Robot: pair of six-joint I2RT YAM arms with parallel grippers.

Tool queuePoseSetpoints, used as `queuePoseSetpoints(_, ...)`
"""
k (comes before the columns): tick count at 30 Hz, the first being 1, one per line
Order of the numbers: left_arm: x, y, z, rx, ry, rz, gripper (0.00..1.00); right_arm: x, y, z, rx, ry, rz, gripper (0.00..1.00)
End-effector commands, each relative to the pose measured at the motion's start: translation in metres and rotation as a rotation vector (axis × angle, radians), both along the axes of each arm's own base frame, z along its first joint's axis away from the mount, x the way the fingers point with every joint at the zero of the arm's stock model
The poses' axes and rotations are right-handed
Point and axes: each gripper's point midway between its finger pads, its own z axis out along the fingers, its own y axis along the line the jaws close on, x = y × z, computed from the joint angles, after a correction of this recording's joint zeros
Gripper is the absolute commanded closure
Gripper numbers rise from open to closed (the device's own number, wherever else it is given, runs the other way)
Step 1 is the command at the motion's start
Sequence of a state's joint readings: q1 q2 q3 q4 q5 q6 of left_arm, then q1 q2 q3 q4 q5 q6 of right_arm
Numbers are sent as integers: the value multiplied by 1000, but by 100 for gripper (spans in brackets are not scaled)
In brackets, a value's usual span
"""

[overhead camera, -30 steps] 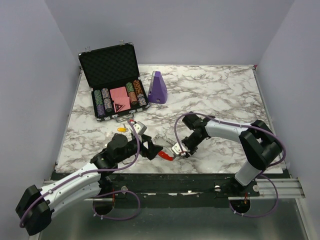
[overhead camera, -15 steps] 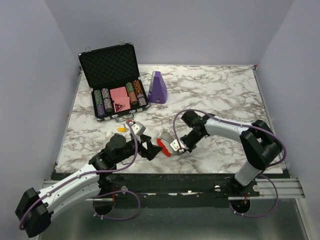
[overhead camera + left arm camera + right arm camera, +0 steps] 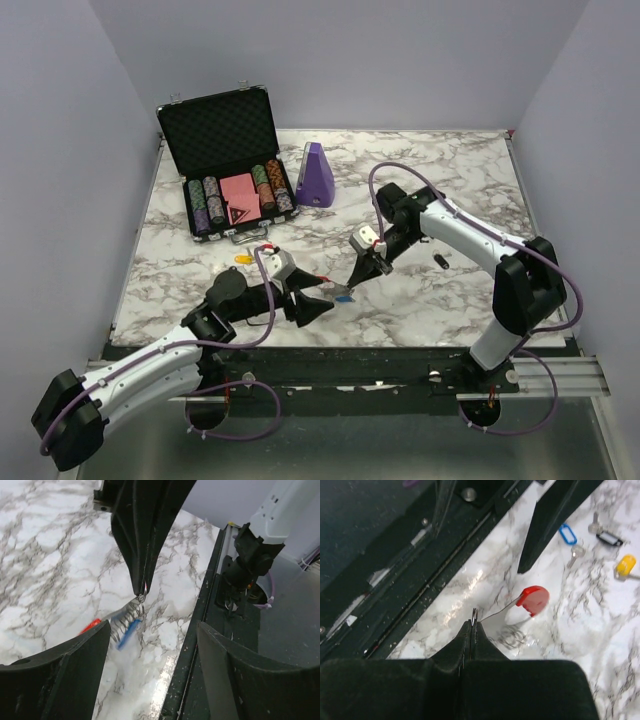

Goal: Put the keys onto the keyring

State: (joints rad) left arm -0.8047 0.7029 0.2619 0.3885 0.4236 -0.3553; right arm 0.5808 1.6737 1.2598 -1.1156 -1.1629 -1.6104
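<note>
My right gripper point(image 3: 358, 272) is shut on a thin metal end of the keyring point(image 3: 335, 291) and holds it above the table's front. In the right wrist view the shut tips point(image 3: 473, 616) pinch the wire, and the red arc point(image 3: 533, 599) and silvery coil point(image 3: 512, 637) hang beyond them. In the left wrist view the coil point(image 3: 129, 617) dangles from those tips beside a blurred blue tag point(image 3: 129, 632). My left gripper point(image 3: 318, 306) stands open just below and left of the ring, nothing between its fingers point(image 3: 65, 672). Loose keys point(image 3: 576, 553) with blue point(image 3: 566, 533), black point(image 3: 609, 538) and yellow point(image 3: 625, 565) tags lie on the marble.
An open black case point(image 3: 225, 165) with poker chips stands at the back left, a purple wedge-shaped object point(image 3: 316, 176) beside it. A yellow-tagged key point(image 3: 243, 259) lies left of the left wrist. A small dark piece point(image 3: 441, 262) lies left of the right arm's elbow. The table's front edge point(image 3: 400, 345) is close.
My right gripper shut on the keyring, raised it off the marble and drew it back from the front edge. The left gripper slid right under it and narrowed slightly.
</note>
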Motion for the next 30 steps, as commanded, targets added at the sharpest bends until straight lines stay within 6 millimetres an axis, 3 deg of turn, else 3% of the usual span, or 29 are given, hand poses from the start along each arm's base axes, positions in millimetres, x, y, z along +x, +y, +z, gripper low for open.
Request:
queuePoseSetpoints(1,-15,-6,32,-88,-178,-111,24,-28,4,43,111,158,49,100)
queuePoseSetpoints(10,-10,-7,39,-48,-297,-82,30,-26,3,58,119,113,47,100)
queuePoseSetpoints(23,16,-32,31,124,-333,-25,39,-21,1,59,57,109,23,100)
queuePoseSetpoints(27,21,-35,29,164,-342,-20,52,-21,1,61,51,112,15,100)
queuePoseSetpoints(30,20,-37,26,187,-329,-37,68,-19,1,61,42,112,6,100)
